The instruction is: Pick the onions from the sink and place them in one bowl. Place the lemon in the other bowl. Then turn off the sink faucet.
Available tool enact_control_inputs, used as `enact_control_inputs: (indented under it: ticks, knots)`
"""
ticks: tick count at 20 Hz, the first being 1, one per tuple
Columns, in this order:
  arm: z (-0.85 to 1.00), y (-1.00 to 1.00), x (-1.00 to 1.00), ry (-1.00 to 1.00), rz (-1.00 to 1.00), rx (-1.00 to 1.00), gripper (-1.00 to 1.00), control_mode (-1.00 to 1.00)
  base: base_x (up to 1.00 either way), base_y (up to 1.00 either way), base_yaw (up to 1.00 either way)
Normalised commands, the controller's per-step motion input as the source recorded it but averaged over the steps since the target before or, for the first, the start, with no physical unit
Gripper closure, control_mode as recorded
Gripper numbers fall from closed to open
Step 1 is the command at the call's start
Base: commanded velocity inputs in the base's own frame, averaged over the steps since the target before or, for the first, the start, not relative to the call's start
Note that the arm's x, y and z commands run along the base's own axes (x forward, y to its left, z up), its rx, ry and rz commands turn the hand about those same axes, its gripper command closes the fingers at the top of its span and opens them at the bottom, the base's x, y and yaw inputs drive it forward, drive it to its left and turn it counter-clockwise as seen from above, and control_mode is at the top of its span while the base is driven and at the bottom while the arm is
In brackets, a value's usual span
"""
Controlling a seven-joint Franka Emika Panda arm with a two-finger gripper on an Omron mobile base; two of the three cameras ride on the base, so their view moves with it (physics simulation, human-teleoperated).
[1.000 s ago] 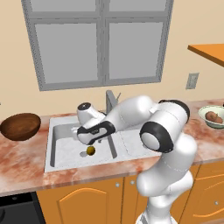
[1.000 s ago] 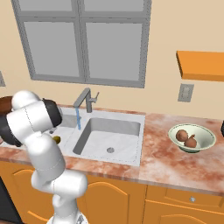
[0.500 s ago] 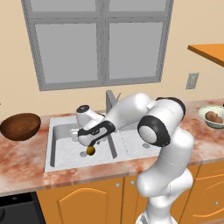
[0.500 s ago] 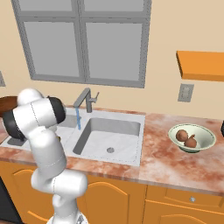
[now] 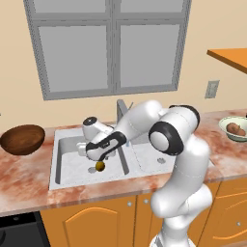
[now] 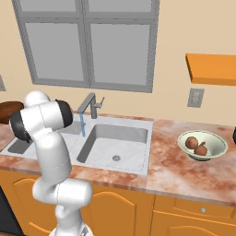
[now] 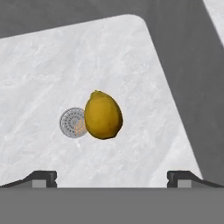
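Observation:
The lemon (image 7: 103,115) lies in the left basin of the sink (image 5: 57,166), beside a round drain (image 7: 70,123). My gripper (image 7: 112,177) hangs right above the lemon (image 5: 100,166), open, its two tips wide apart on either side with nothing between them. In the left base view the gripper (image 5: 95,157) sits high over the basin floor. Two reddish-brown onions (image 6: 192,142) rest in the pale green-white bowl (image 6: 219,154) on the counter at the right. The dark brown bowl (image 5: 21,140) stands left of the sink. Water (image 6: 82,125) runs from the sink faucet (image 6: 92,103).
The right basin (image 6: 120,138) holds only its drain. An orange shelf (image 6: 212,69) juts from the wall above the pale bowl. A window runs behind the sink, and orange cabinets (image 5: 96,222) sit below the marbled counter.
The hand has sunk a little lower and slightly left over the left basin, closer to the lemon. The jaws have stayed open; the lemon and onions have not moved.

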Motion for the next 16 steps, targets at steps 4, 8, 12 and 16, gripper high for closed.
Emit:
enact_control_inputs:
  ticks: [4, 8, 12, 16]
  knots:
    - [-0.13, 0.00, 0.16, 0.00, -0.01, 0.00, -1.00, -1.00, 0.00, 0.00, 0.00]
    - [-0.14, 0.01, 0.16, 0.00, -0.01, 0.00, -1.00, -1.00, 0.00, 0.00, 0.00]
    - [-0.16, 0.04, 0.13, 0.00, -0.02, 0.00, -1.00, -1.00, 0.00, 0.00, 0.00]
    - [-0.21, 0.04, 0.10, 0.00, -0.02, -0.01, -1.00, -1.00, 0.00, 0.00, 0.00]
